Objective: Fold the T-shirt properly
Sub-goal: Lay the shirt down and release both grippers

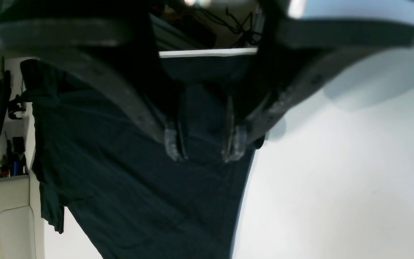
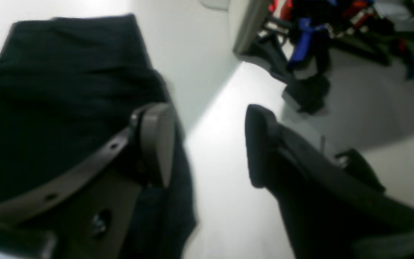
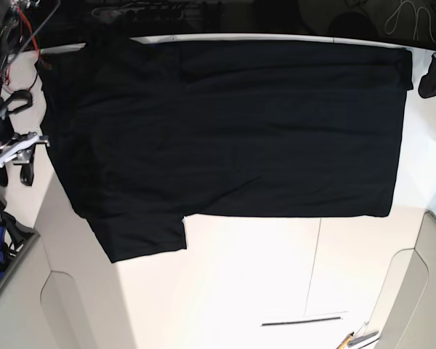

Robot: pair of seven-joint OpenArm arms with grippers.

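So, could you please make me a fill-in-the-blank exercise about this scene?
1. The large black cloth T-shirt lies spread on the ___ table.
2. The right gripper holds nothing; its jaws are ___.
3. In the base view, the clearly seen short sleeve points toward the picture's ___ edge.
Missing words: white; open; bottom.

White table top (image 3: 240,276), matte, evenly lit from above with soft shadows only; a thin seam (image 3: 314,262) runs down it and a dark slim rod (image 3: 303,320) lies near the front edge, with a couple of pens (image 3: 357,339) just beside the corner. Pale grey rounded panels (image 3: 29,305) flank the table on both sides. Left side is cluttered: dark cables (image 3: 403,11), red and black wiring (image 3: 18,25), blue straps (image 2: 306,39) on a grey floor (image 2: 372,93).
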